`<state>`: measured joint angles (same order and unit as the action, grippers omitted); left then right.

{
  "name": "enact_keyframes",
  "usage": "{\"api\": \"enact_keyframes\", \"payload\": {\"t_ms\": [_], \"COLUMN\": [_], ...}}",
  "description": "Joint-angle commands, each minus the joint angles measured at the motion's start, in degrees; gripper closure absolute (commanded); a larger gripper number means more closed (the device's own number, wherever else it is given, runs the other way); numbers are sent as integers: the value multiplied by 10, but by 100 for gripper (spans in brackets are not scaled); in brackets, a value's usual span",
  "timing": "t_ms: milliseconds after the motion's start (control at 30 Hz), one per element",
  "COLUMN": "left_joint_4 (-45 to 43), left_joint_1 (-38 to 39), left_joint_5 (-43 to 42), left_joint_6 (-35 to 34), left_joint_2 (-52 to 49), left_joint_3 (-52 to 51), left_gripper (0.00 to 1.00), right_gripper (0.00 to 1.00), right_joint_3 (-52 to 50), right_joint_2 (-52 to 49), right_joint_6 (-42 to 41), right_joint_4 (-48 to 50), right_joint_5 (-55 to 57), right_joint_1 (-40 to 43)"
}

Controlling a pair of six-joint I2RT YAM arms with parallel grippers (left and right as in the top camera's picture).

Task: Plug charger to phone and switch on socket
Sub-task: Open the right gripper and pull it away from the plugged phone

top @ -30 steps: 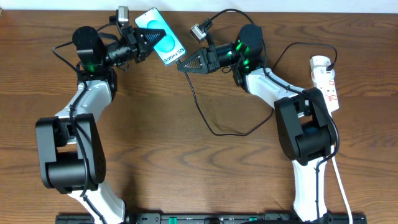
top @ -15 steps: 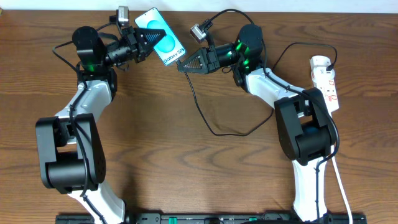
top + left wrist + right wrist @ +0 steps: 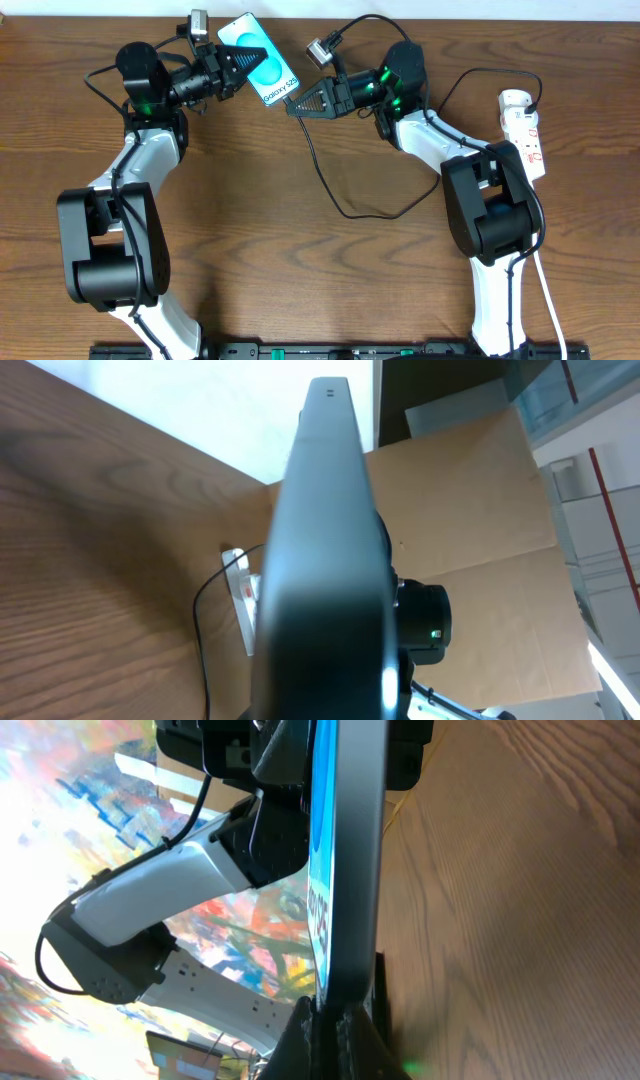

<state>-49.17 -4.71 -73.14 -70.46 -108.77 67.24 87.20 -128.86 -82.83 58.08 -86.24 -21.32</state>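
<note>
Nothing visibly differs from the overhead views of a second and half a second ago: both arms, the phone and every loop of cable sit in the same places. The left gripper (image 3: pixel 238 58) is pressed together on the phone (image 3: pixel 268 68), holding it raised at the far edge of the table (image 3: pixel 300 280), with its lit cyan screen facing up and tilted toward the overhead camera. In the left wrist view the phone (image 3: pixel 325 560) shows only as a dark edge running up the middle. The right gripper (image 3: pixel 297 106) is pinched shut at the lower end of the phone. The charger (image 3: pixel 345 212) leads out from between its fingertips, so it seems to hold the plug end, though the tip itself is hidden. In the right wrist view the closed fingers (image 3: pixel 335 1035) meet the bottom edge of the phone (image 3: pixel 350 850), seen edge-on. From the gripper the black cable drops toward the middle of the table, loops right, then climbs to the socket (image 3: pixel 524 128). The socket lies flat at the far right, well apart from the phone, beside the right arm. By count there are one phone, one charger cable, one socket strip, two arms and two grippers. The red-marked switches on the strip are too small to count.
</note>
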Motion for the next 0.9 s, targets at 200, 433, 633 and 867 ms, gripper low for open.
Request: {"api": "enact_keyframes", "payload": {"t_ms": [200,433,633,867], "left_joint_4": [0,0,0,0], "left_joint_1": [19,19,19,19], "left_joint_5": [-94,-94,-94,-101], "left_joint_6": [14,14,14,15], "left_joint_2": [7,7,7,7], "left_joint_3": [3,3,3,3], "left_gripper": [93,93,93,93], "right_gripper": [83,68,62,3], "right_joint_3": [10,10,10,10], "right_joint_2": [2,2,2,2], "right_joint_6": [-9,-9,-9,-7], "right_joint_4": [9,9,9,11], "right_joint_5": [100,97,96,96], "right_joint_1": [9,9,9,10]}}
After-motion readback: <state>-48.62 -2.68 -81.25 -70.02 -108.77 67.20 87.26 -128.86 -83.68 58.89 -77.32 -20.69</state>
